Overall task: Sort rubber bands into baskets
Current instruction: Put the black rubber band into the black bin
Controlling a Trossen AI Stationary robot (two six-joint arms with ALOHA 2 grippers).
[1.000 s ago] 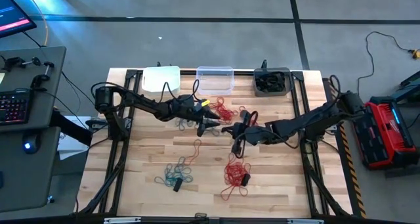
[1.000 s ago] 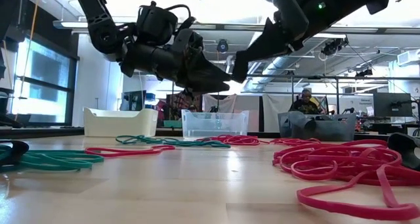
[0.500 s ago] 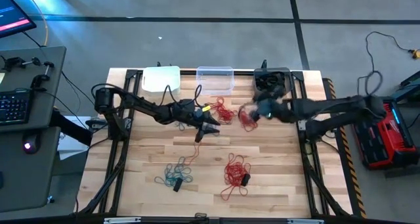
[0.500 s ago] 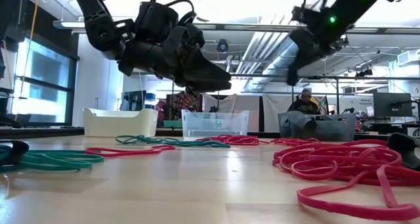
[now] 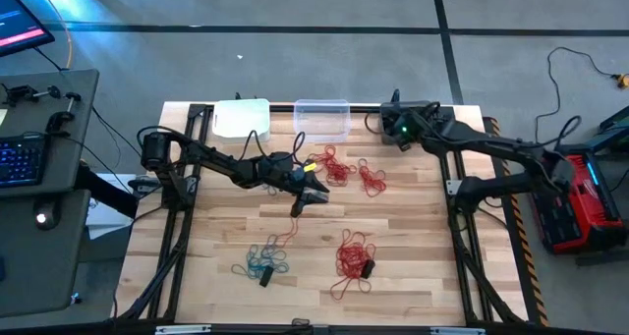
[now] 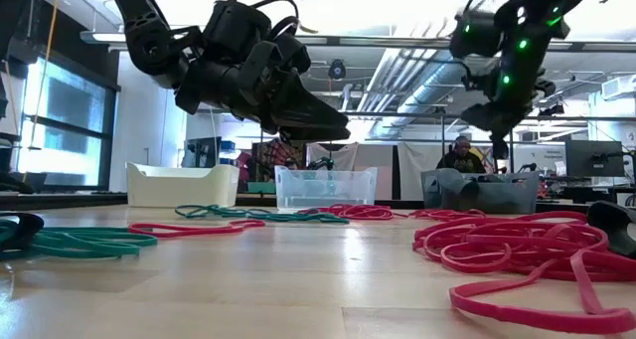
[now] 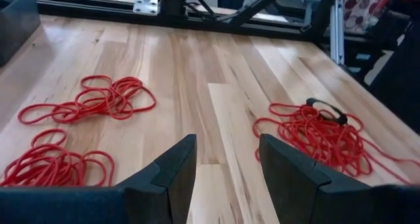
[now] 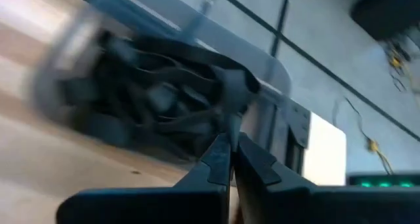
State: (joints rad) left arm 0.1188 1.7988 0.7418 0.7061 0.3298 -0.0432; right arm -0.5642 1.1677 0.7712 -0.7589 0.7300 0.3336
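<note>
Right gripper (image 5: 396, 131) has swung from desk centre to above the dark grey basket (image 8: 131, 112), fingers pinched together on a thin dark strand. Left gripper (image 7: 223, 168) hovers mid-desk, fingers apart, empty. Red rubber bands (image 5: 352, 254) lie in bunches; teal bands (image 5: 260, 261) sit nearer the front.

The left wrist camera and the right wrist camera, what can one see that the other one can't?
Only the left wrist view shows bunches of red rubber bands lying on the table, with the open left gripper hanging above the wood.

Only the right wrist view shows the dark bands inside the dark grey basket, and the shut right gripper over it.

Both show a bit of the wooden table and their own two dark fingers.
</note>
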